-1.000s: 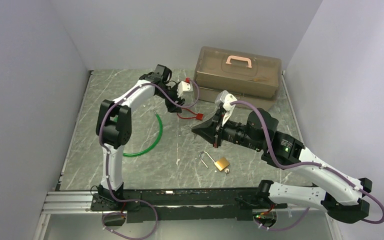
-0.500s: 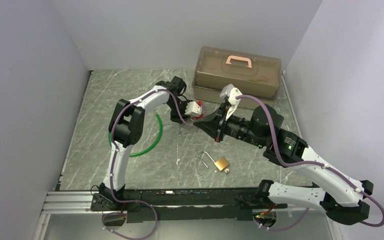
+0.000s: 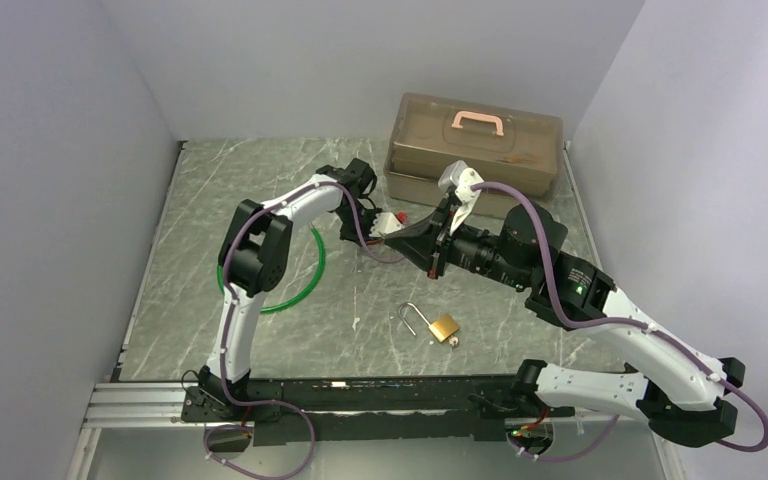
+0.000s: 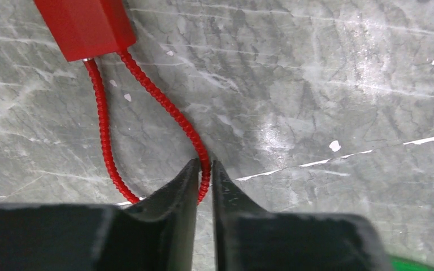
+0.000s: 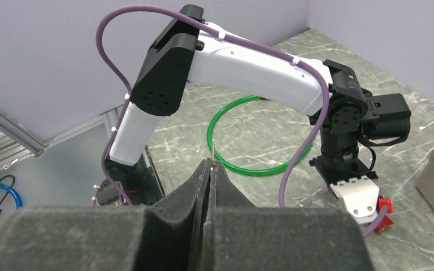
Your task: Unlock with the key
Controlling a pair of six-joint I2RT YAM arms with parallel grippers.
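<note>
Only the left wrist view shows the left tool [image 4: 204, 166] pinched almost closed on one red cord [image 4: 103, 127], which loops from one red block [image 4: 85, 22] on the counter [image 3: 260, 180]. Only the right wrist view shows the right tool [image 5: 210, 166] clamped on one thin key [image 5: 212, 151], blade upward. Overhead there are one brass padlock [image 3: 444, 327] lying apart from both tools, one green ring [image 3: 321, 262] and one toolbox [image 3: 475, 145].

Brown toolbox [image 3: 475, 150], pink handle [image 3: 478, 122], at far edge of table [image 3: 260, 180]; green ring [image 3: 321, 258] flat; red cable [image 4: 103, 130] looped.
</note>
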